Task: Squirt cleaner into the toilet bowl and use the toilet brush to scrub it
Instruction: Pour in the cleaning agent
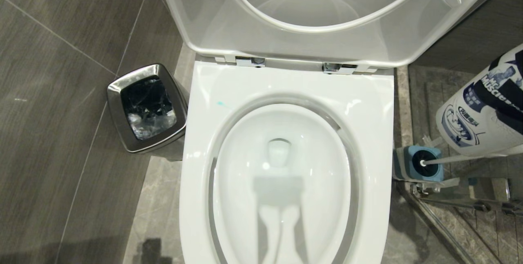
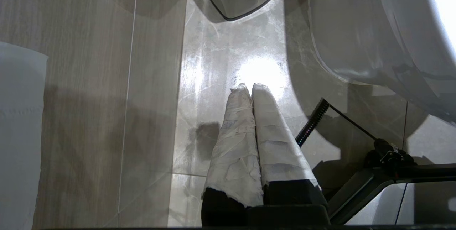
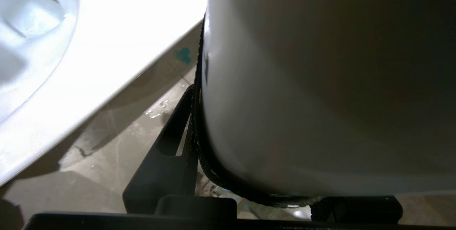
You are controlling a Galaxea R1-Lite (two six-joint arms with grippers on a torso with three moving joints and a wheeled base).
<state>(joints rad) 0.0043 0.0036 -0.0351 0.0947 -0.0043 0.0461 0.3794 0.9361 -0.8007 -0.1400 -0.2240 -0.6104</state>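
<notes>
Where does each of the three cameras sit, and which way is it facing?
Head view: high, looking down into the toilet bowl; no gripper visible.
Left wrist view: behind the shut left gripper, facing floor tiles.
Right wrist view: behind the right gripper, clamped on the white cleaner bottle.
Shared: head and right wrist views both show bowl and bottle.

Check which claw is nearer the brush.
Right. The right claw holds the bottle by the brush, right of the toilet; the left claw hangs shut over the floor on the toilet's other side.
</notes>
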